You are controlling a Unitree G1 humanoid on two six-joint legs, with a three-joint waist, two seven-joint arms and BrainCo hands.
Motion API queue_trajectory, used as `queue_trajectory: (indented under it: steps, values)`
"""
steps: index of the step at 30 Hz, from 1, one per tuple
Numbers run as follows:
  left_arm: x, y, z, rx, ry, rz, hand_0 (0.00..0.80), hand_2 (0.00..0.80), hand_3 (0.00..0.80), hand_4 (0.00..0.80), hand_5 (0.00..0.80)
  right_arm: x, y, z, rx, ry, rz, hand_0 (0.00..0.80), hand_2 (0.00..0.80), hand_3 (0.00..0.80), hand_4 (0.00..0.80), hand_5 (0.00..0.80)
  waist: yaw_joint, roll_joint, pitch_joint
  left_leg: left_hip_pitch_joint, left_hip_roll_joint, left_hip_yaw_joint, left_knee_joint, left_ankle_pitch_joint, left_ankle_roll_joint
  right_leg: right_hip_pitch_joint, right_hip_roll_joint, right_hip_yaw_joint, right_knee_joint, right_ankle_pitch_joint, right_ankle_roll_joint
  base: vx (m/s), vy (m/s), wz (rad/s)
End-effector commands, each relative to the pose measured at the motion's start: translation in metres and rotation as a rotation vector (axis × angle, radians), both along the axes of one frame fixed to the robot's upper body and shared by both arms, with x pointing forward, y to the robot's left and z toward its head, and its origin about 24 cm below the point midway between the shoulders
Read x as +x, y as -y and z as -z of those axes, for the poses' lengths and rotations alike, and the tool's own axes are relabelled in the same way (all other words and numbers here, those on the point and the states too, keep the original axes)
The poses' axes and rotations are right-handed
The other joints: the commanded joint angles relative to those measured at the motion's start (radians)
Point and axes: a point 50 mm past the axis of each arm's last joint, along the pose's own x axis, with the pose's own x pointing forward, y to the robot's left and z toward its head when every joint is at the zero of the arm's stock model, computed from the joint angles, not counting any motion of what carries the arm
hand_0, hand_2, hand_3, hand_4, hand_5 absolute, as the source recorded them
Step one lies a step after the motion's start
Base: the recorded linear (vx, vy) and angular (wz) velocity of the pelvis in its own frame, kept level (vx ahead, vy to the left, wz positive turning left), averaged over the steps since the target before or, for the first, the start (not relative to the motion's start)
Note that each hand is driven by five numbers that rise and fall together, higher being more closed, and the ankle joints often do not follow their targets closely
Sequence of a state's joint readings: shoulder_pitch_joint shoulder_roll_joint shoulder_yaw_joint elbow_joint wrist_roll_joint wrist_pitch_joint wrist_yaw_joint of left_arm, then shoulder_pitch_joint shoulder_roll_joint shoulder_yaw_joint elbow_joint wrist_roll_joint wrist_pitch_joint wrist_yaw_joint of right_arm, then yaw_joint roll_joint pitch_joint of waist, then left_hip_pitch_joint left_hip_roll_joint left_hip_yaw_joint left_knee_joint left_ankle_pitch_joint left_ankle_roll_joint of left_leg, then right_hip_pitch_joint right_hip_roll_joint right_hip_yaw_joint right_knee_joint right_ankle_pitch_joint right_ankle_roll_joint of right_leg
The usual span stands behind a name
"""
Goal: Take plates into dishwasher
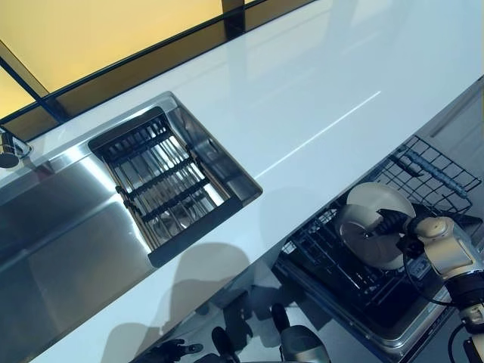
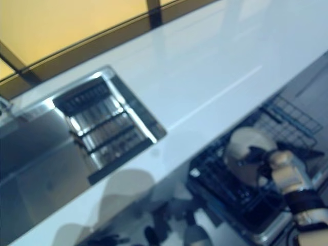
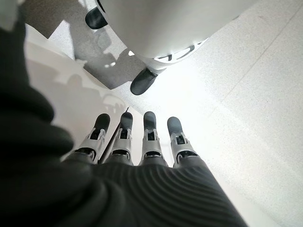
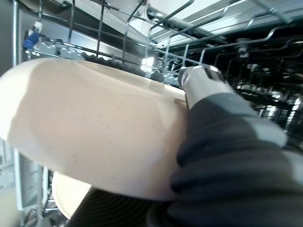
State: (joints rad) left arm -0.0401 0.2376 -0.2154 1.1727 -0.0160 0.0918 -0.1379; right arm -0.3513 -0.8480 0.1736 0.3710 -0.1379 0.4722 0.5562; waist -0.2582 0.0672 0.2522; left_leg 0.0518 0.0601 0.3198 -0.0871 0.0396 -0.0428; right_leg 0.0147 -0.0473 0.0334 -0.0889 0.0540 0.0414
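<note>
My left hand point(image 3: 142, 156) hangs low over the floor, fingers straight, side by side, holding nothing. My right hand point(image 1: 423, 234) pinches a cream plate point(image 1: 370, 223) by its rim, face tilted toward me, over the open dishwasher rack point(image 1: 340, 265). Beyond lie the white counter point(image 1: 318, 98) and sink point(image 1: 68, 227).

The left hand point(image 3: 142, 156) has silver fingers with dark tips. A dark ribbed cover wraps its back. The right forearm looks pale cream-silver.
</note>
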Motion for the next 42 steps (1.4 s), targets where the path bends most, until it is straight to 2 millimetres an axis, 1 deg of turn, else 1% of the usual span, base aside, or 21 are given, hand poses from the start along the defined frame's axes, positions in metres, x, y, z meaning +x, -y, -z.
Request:
queue_trajectory:
  steps: [1, 8, 13, 23, 27, 33, 37, 38, 40, 42]
  values:
    - [0.03, -0.02, -0.013, 0.054, 0.074, 0.029, 0.0, 0.0, 0.0, 0.0, 0.0, 0.012, -0.014, 0.007, 0.043, -0.006, -0.02, 0.8, 0.8, 0.8, 0.8, 0.8, 0.031, -0.05, -0.041, 0.11, 0.01, -0.037, 0.009, -0.094, -0.024, -0.083, -0.074, 0.01, 0.017, 0.064, 0.1, -0.003, 0.013, 0.06]
    - [0.033, -0.019, -0.014, 0.046, 0.074, 0.049, 0.0, 0.0, 0.0, 0.0, 0.0, 0.007, -0.009, 0.023, 0.04, -0.055, 0.014, 0.8, 0.8, 0.8, 0.8, 0.8, 0.046, -0.04, -0.042, 0.107, 0.006, -0.052, 0.011, -0.093, -0.024, -0.079, -0.08, 0.006, 0.017, 0.063, 0.1, -0.001, 0.011, 0.09]
    - [0.035, -0.016, -0.014, 0.048, 0.077, 0.061, 0.0, 0.0, 0.0, 0.0, 0.0, 0.005, -0.006, 0.032, 0.032, -0.094, 0.027, 0.8, 0.8, 0.8, 0.8, 0.8, 0.057, -0.039, -0.042, 0.104, 0.005, -0.063, 0.012, -0.093, -0.023, -0.073, -0.082, 0.003, 0.015, 0.062, 0.099, 0.001, -0.002, 0.04]
    - [0.04, -0.014, -0.016, 0.047, 0.086, 0.083, 0.0, 0.0, 0.0, 0.0, 0.0, 0.004, 0.0, 0.04, -0.053, -0.127, 0.039, 0.8, 0.8, 0.8, 0.8, 0.8, 0.077, -0.035, -0.035, 0.093, 0.006, -0.081, 0.015, -0.089, -0.023, -0.073, -0.084, 0.0, 0.014, 0.061, 0.1, -0.005, -0.003, 0.02]
    - [0.042, -0.014, -0.017, 0.046, 0.091, 0.095, 0.0, 0.0, 0.0, 0.0, 0.0, 0.001, 0.008, 0.043, -0.099, -0.153, 0.055, 0.8, 0.8, 0.8, 0.8, 0.8, 0.086, -0.029, -0.03, 0.088, 0.006, -0.09, 0.016, -0.085, -0.024, -0.071, -0.087, -0.003, 0.013, 0.062, 0.1, -0.018, -0.002, 0.06]
    - [0.044, -0.013, -0.017, 0.046, 0.094, 0.11, 0.0, 0.0, 0.0, 0.0, 0.0, -0.004, 0.015, 0.05, -0.121, -0.172, 0.089, 0.8, 0.8, 0.8, 0.8, 0.8, 0.095, -0.024, -0.028, 0.087, 0.006, -0.1, 0.014, -0.085, -0.024, -0.071, -0.089, -0.008, 0.011, 0.062, 0.099, -0.003, -0.001, 0.01]
    - [0.045, -0.013, -0.017, 0.048, 0.098, 0.116, 0.0, 0.0, 0.0, 0.0, 0.0, -0.005, 0.017, 0.052, -0.098, -0.175, 0.109, 0.8, 0.8, 0.8, 0.8, 0.8, 0.098, -0.021, -0.026, 0.084, 0.007, -0.103, 0.014, -0.083, -0.024, -0.069, -0.089, -0.009, 0.01, 0.062, 0.098, 0.0, 0.0, 0.0]
    - [0.046, -0.014, -0.018, 0.049, 0.099, 0.117, 0.0, 0.0, 0.0, 0.0, 0.0, -0.005, 0.017, 0.051, -0.09, -0.167, 0.115, 0.675, 0.675, 0.675, 0.675, 0.675, 0.098, -0.021, -0.025, 0.084, 0.007, -0.103, 0.014, -0.082, -0.025, -0.069, -0.089, -0.009, 0.01, 0.062, 0.099, 0.0, 0.0, 0.0]
    - [0.046, -0.014, -0.018, 0.049, 0.099, 0.116, 0.0, 0.0, 0.0, 0.0, 0.0, -0.004, 0.017, 0.051, -0.085, -0.156, 0.121, 0.0, 0.0, 0.0, 0.0, 0.0, 0.097, -0.021, -0.025, 0.084, 0.008, -0.103, 0.013, -0.082, -0.025, -0.069, -0.089, -0.009, 0.009, 0.063, 0.099, 0.0, 0.0, 0.0]
    - [0.046, -0.014, -0.018, 0.05, 0.099, 0.116, 0.0, 0.0, 0.0, 0.0, 0.0, -0.004, 0.017, 0.049, -0.078, -0.144, 0.124, 0.0, 0.0, 0.0, 0.0, 0.0, 0.096, -0.022, -0.025, 0.084, 0.008, -0.103, 0.012, -0.081, -0.025, -0.068, -0.088, -0.009, 0.008, 0.063, 0.098, 0.0, 0.0, 0.0]
